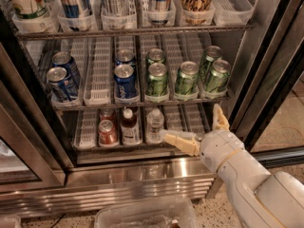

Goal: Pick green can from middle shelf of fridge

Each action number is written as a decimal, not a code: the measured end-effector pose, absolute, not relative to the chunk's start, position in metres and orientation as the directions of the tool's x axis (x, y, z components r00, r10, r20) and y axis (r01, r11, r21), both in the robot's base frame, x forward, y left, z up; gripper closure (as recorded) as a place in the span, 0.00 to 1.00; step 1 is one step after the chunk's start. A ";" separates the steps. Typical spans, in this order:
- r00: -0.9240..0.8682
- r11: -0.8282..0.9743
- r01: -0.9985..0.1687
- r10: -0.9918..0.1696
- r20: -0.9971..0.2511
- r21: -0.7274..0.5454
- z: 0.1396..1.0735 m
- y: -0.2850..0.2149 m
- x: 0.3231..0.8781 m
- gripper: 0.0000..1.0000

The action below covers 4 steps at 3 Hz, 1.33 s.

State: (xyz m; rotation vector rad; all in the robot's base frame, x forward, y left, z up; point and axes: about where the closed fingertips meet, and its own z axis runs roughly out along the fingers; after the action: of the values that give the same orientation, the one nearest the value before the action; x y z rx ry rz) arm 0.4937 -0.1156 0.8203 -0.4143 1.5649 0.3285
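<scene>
The gripper point(190, 121) hangs low before the open fridge point(142, 177), level with the bottom rack and beneath the middle shelf point(95, 104), with its jaws spread wide, likely ready to take a can's width. The nearest green can point(186, 78) stands upright at the front of its lane tray, just above the gripper and right of the blue cans point(124, 81), so the arm probably needs to rise.

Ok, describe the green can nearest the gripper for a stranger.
In the fridge, find the middle shelf, lined with drink cans. The green can stands frontmost in the rightmost lane, just above the open gripper; other green cans are left of or behind it.
</scene>
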 end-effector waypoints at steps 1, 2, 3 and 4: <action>0.003 0.893 -0.446 -0.063 -0.998 -0.058 0.817 -0.117 0.507 0.00; 0.030 0.894 -0.439 -0.082 -0.996 -0.087 0.819 -0.116 0.519 0.00; 0.070 0.909 -0.404 -0.084 -0.994 -0.105 0.826 -0.122 0.535 0.00; 0.073 0.910 -0.401 -0.084 -0.994 -0.107 0.825 -0.122 0.543 0.00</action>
State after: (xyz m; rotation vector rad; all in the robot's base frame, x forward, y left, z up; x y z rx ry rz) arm 0.5430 -0.1220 0.8254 -0.4009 1.4904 0.2477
